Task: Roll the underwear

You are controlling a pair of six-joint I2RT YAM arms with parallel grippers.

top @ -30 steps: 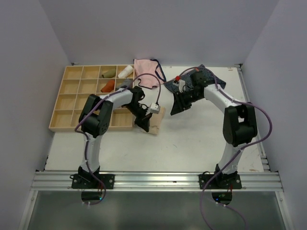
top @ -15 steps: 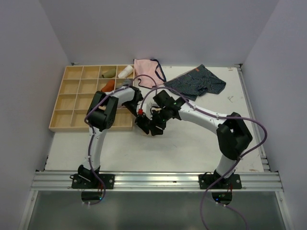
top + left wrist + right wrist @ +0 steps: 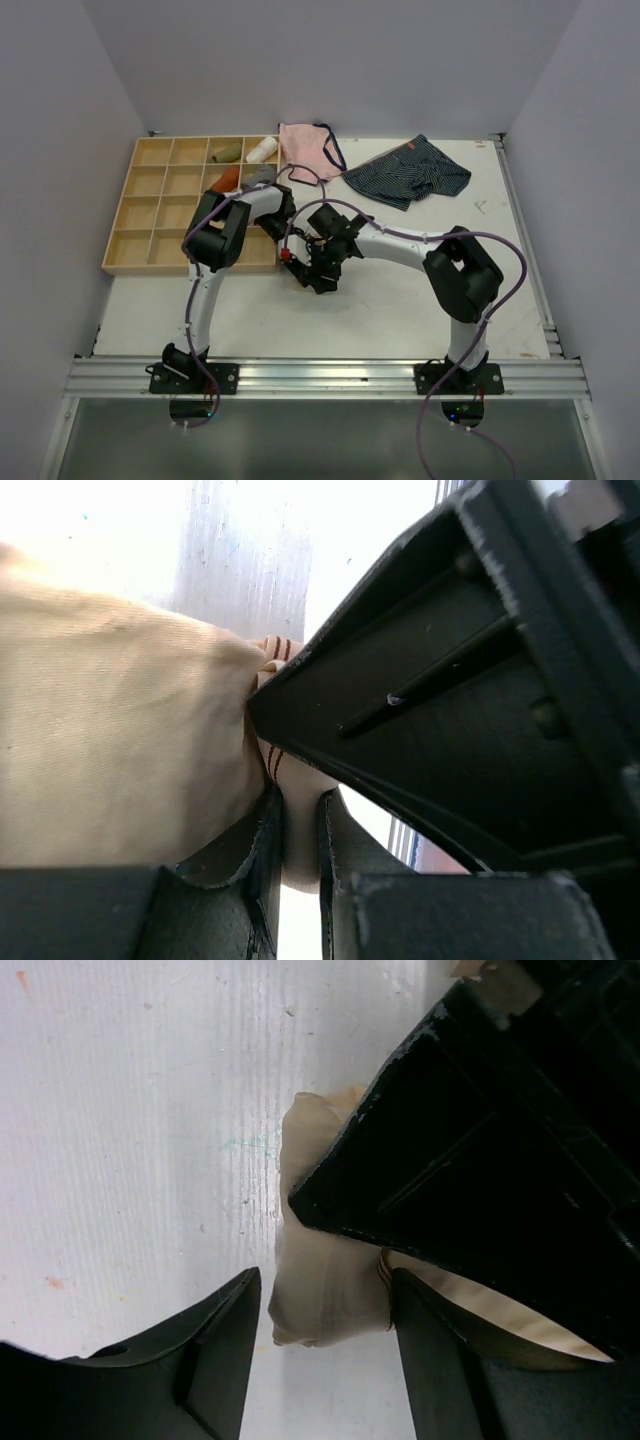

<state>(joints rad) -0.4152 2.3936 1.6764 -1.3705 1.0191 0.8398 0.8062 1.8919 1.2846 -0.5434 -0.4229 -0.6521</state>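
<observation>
The underwear (image 3: 120, 730) lies on the table (image 3: 120, 1110) just beside the tray's (image 3: 150, 215) near right corner, under the two claws where they meet. The left claw (image 3: 297, 810) is nearly closed and pinches a fold of it. The right claw (image 3: 325, 1290) stands open, with a finger on either side of the rolled end and no clear squeeze on it. The likeliest trouble, I judge, is the roll loosening — if the left lets go before the right bites, the cloth could spring open. The right could also catch only the outer layer. The claw bodies are crowded close, so a knock between them is possible. The cloth is pale peach-beige with a fine matte weave. It is soft and plump at the roll, with thin dark-red lines at one fold. The table is white and faintly ribbed — slick enough, I'd guess, to let the bundle slide.
</observation>
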